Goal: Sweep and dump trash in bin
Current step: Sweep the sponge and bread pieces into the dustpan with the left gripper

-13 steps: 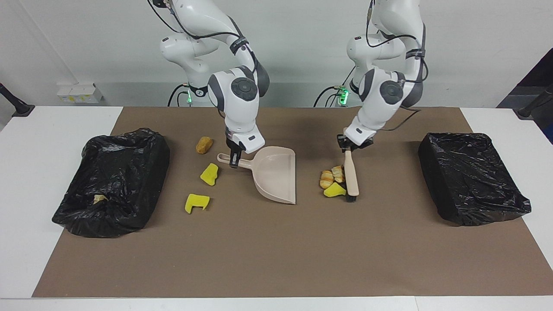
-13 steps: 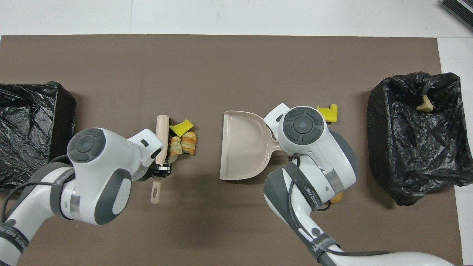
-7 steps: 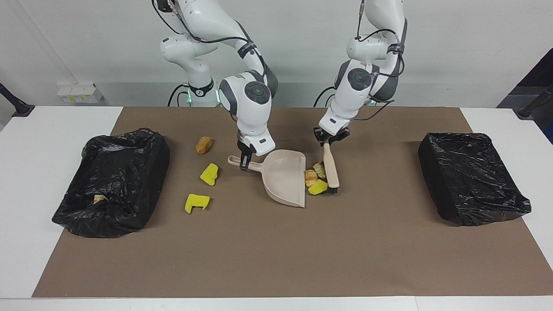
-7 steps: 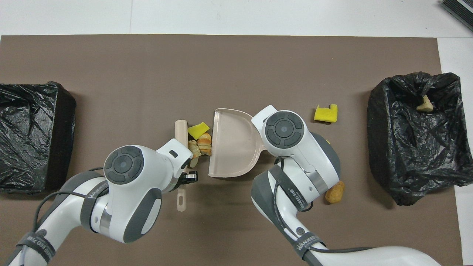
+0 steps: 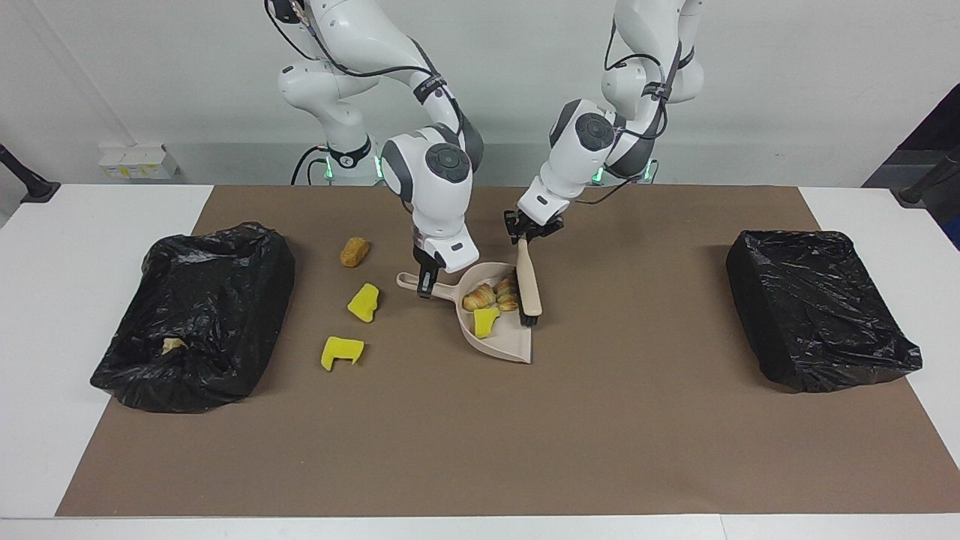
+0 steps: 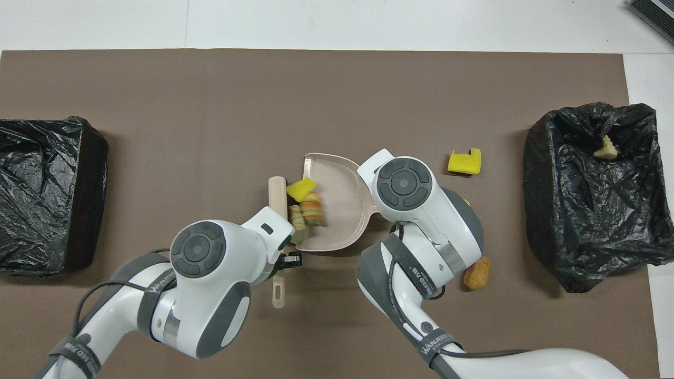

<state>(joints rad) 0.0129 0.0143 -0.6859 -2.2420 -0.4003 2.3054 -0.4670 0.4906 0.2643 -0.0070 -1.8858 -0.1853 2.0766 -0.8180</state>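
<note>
Since the earlier frames the brush point(image 5: 529, 281) had travelled toward the right arm's end of the table, pushing its little heap up onto the dustpan point(image 5: 501, 341). The dustpan serves as landmark here. Two croissants point(image 5: 491, 295) and one yellow sponge chunk point(image 5: 486, 320) now lay inside it, with the brush head resting at its open lip. The left gripper point(image 5: 529, 231) was clenched on the brush handle, over the corner of the dustpan nearer to the robots. The right gripper point(image 5: 426, 281) was clamped on the dustpan's handle point(image 5: 412, 283).

As a judgement, the task was partly done. One pale scrap point(image 5: 173, 346) already sat in the black bin point(image 5: 259, 259) at the right arm's end of the table, well apart from the dustpan. This load was gathered but not yet tipped out. Three pieces remained unswept between the dustpan and that bin: a brown bun point(image 5: 355, 251), nearer to the robots than the dustpan, a second sponge chunk point(image 5: 364, 302) near the dustpan's handle, and a notched sponge piece point(image 5: 341, 352). The other bin point(image 5: 821, 307), toward the left arm's end, showed nothing inside.
</note>
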